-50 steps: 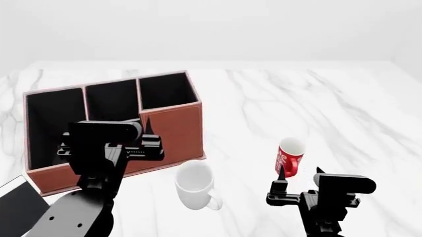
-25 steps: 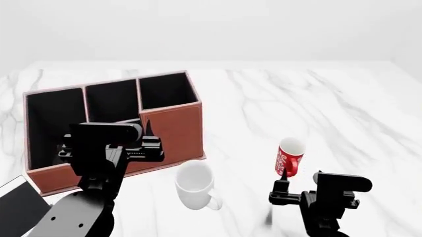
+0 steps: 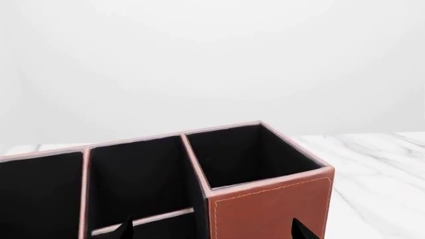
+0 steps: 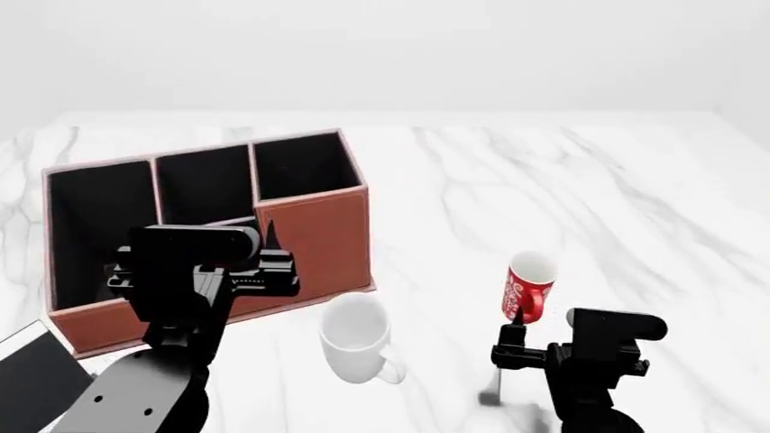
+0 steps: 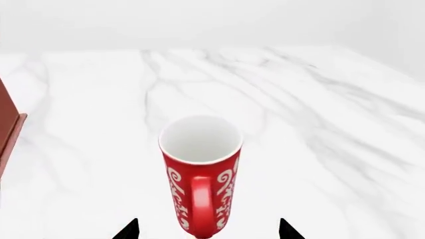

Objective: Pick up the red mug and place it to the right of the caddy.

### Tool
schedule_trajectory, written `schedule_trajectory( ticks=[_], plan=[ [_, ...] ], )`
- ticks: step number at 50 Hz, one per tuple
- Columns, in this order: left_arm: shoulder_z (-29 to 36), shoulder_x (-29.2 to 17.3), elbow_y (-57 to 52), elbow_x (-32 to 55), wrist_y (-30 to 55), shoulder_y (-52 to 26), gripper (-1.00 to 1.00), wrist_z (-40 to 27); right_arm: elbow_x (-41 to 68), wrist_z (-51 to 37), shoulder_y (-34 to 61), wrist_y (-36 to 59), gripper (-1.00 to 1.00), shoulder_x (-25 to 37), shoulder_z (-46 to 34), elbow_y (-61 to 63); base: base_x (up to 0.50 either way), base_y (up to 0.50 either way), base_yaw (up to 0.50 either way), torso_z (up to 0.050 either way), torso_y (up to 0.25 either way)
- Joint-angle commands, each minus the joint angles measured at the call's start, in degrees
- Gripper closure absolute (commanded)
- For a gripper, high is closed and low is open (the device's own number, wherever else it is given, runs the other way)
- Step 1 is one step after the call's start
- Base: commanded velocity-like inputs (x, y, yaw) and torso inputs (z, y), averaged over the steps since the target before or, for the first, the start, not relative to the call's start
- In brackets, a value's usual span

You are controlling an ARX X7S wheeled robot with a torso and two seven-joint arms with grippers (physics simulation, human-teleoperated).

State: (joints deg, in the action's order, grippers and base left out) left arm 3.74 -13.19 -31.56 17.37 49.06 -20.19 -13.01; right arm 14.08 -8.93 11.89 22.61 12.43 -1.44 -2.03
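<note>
Red mug (image 4: 528, 288) stands upright at lower right of the head view on the marble table (image 4: 578, 180), well apart from the caddy (image 4: 205, 225) at left; a white mug (image 4: 356, 338) sits between them, lower. Right gripper (image 4: 515, 347) hovers just below the mug, jaws apart. Left gripper (image 4: 270, 262) overlaps the caddy.

Left wrist view: caddy (image 3: 265, 199) compartments, fingertips spread at bottom.

Right wrist view: red mug (image 5: 200, 174) centred, handle facing the camera, ungrasped between spread fingertips (image 5: 127, 230).
</note>
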Motion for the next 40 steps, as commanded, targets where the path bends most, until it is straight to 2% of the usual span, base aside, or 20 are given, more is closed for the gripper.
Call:
schedule_trajectory(
  ticks=[1,40],
  plan=[
    [0.2,-0.2,0.0,0.3,0.0,-0.1,-1.00,-0.3,-0.4,0.3,3.3,0.2,-1.00,0.0,-1.1,-4.9,0.00,0.00,0.00,0.000,0.000],
    [0.8,-0.9,1.0,1.1,-1.1,0.3,-1.00,-1.1,-0.4,1.4,8.5,-0.6,-1.00,0.1,-3.1,-14.5,0.00,0.00,0.00,0.000,0.000]
  ],
)
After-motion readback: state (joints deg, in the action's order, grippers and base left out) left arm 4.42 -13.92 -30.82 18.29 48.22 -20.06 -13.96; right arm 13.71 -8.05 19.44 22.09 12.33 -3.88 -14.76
